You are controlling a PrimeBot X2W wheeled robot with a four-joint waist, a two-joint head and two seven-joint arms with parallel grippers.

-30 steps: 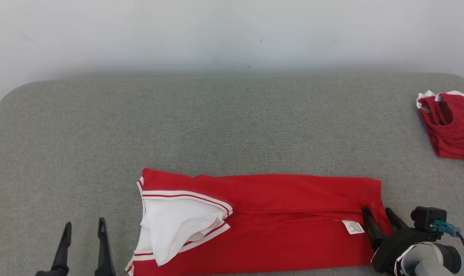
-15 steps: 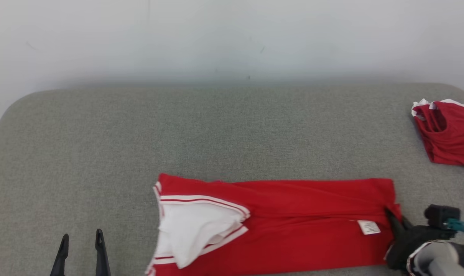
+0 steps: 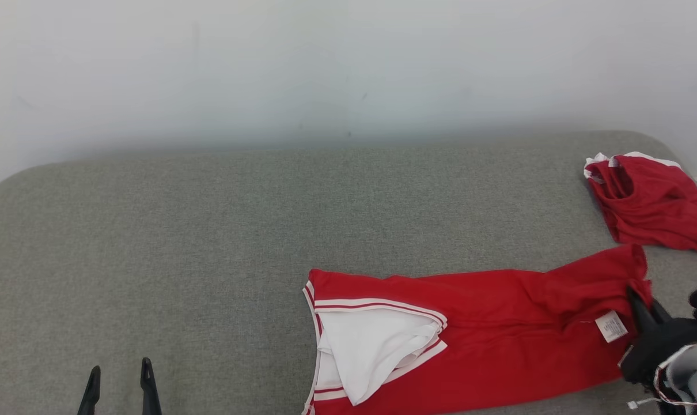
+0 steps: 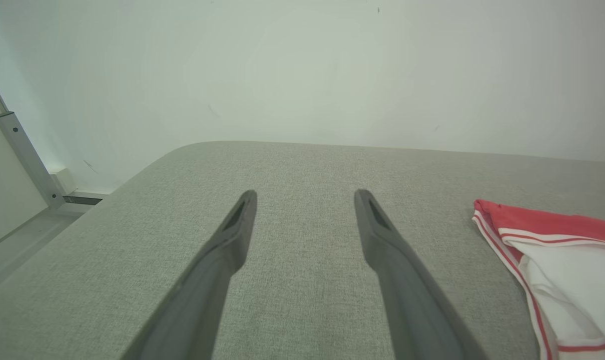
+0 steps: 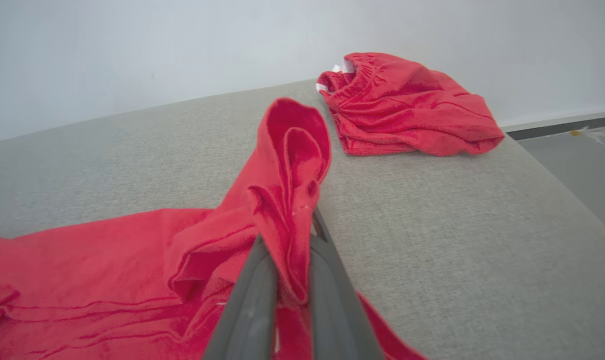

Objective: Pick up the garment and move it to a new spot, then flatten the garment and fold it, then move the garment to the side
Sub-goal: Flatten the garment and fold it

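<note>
The garment (image 3: pixel 498 340) is red with a white, red-striped panel at its left end, and it lies as a long folded strip on the grey padded surface (image 3: pixel 210 230). My right gripper (image 3: pixel 642 302) is shut on the garment's right edge beside a white label (image 3: pixel 612 326). In the right wrist view that edge of the garment (image 5: pixel 292 165) stands bunched up between the shut fingers of my right gripper (image 5: pixel 287 235). My left gripper (image 3: pixel 121 369) hovers open at the lower left with nothing in it. The left wrist view has the left gripper (image 4: pixel 306 200) over bare fabric and the garment's (image 4: pixel 557 250) striped end at the right.
A second red garment (image 3: pixel 651 202) lies crumpled at the far right of the surface, close behind the held edge; the right wrist view has this second garment (image 5: pixel 407 110) too. A pale wall backs the surface. The surface's right edge drops to the floor (image 5: pixel 572 150).
My right gripper has shut on the garment's right edge and drawn it up and to the right, toward the second garment. The head camera has shifted too. The left gripper stays open.
</note>
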